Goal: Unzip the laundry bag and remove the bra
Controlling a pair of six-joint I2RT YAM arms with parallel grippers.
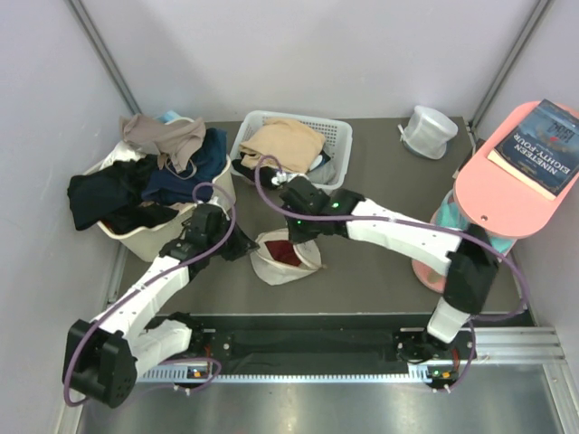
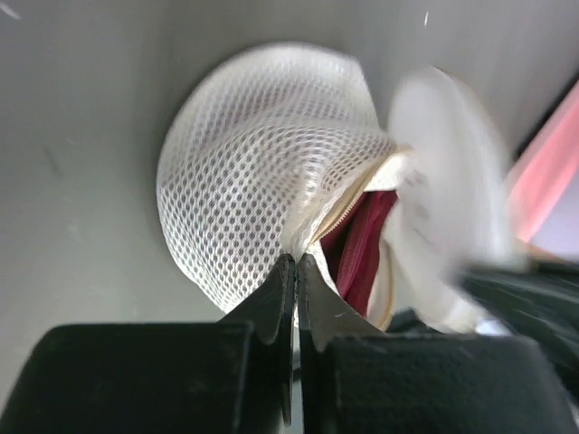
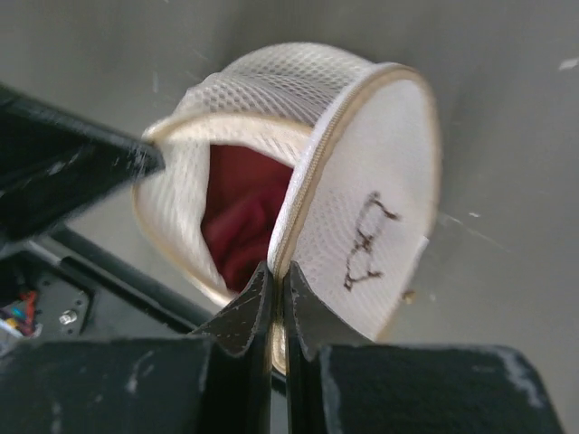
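The laundry bag (image 1: 282,258) is a pale mesh dome lying on the table between the arms, its zip open. A dark red bra (image 1: 286,252) shows inside. In the left wrist view my left gripper (image 2: 296,262) is shut on the bag's mesh (image 2: 244,181) at the zip edge, with the red bra (image 2: 362,249) in the gap. In the right wrist view my right gripper (image 3: 277,269) is shut on the zip rim of the bag's stiff white base (image 3: 371,208), the bra (image 3: 244,212) visible inside. In the top view the left gripper (image 1: 244,246) is at the bag's left and the right gripper (image 1: 303,233) above it.
A tub of dark clothes (image 1: 154,185) stands at the back left. A white basket (image 1: 294,145) with a beige garment is behind the bag. A whiter round pouch (image 1: 427,131) sits at the back right. A pink stand (image 1: 516,172) holding a book (image 1: 547,145) is at the right.
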